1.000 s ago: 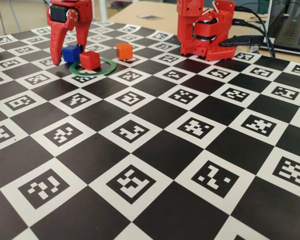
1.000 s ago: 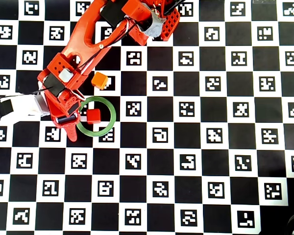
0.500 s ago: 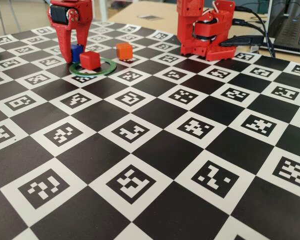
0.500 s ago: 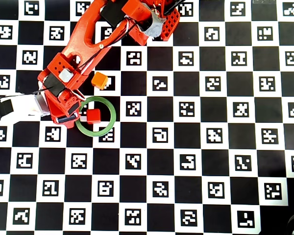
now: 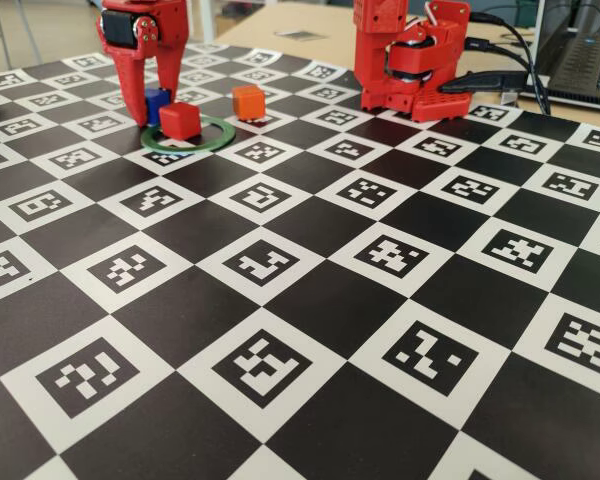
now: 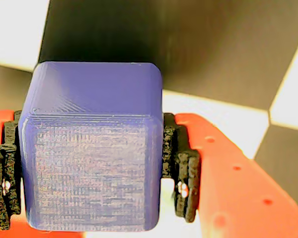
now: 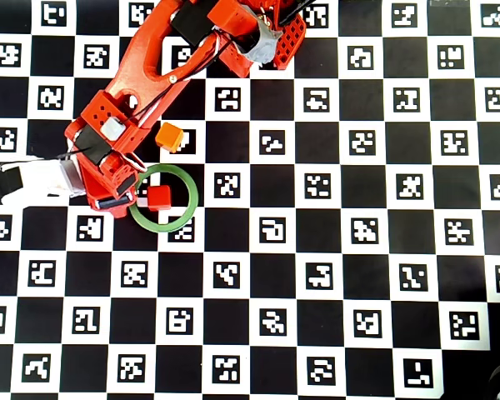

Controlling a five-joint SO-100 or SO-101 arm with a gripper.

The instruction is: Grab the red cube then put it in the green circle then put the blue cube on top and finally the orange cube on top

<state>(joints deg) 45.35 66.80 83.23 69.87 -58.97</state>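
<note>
Deep-blue plastic, small cube-shaped block (image 6: 92,148), fills the wrist view, pinched between black foam pads (image 6: 183,171) of the red two-finger gripper (image 5: 152,110). Clamped on both side faces, so gripper grasping the blue cube, by the look of it; the left finger partly out of frame. Seen from the fixed view low on the checkered marker board (image 5: 310,300), just left of the thin flat green ring (image 5: 212,138), whether resting on the board or barely off it hard to tell. Hidden under the arm in the overhead view.

Small matte red cube (image 7: 159,197) already inside the ring, slightly left of its centre, apparently square to the board. Small bright orange cube (image 7: 170,137) apart, up and right of the ring in the overhead view, untouched.

Step in hand, judged: lift blue, carry over red, set down on top.

- Raise straight up first, high enough for the blue underside to clear the red top; a sideways drag would likely knock red out of the ring.
- Travel short: only a small shift toward the ring needed.
- Match faces before lowering; rotate wrist if edges look skewed.
- Lower gently until contact, then release without twisting.
- Retreat upward, not sideways, to spare the stack.
- Keep clear of orange throughout.
</note>
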